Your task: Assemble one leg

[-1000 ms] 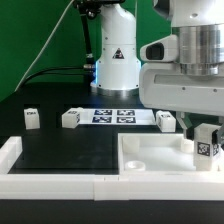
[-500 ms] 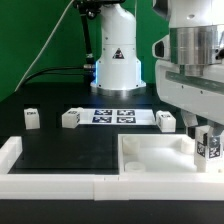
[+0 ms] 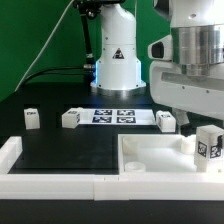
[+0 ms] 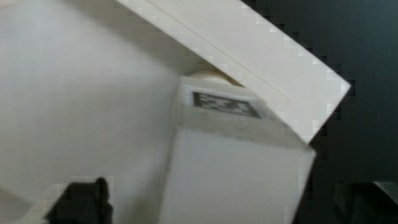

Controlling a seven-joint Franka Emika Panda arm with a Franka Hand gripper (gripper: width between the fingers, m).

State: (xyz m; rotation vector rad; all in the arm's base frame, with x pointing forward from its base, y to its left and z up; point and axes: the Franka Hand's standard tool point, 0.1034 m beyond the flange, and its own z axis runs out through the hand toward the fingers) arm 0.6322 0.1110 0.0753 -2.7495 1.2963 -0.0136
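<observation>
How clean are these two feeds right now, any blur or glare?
Exterior view: a little soft but evenly lit, the tag on the leg only roughly readable, the white panel bright without washing out. Wrist view: soft and close, leg blurred, its tag only a smudge.

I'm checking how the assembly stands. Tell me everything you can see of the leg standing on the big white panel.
The leg is a small white block, plastic by its look, with a black-and-white square tag on its face. It stands upright at a corner of the panel, on the exterior view's right, its foot touching the panel. The pincer hangs just above it, apparently not holding it; the fingers are open.
</observation>
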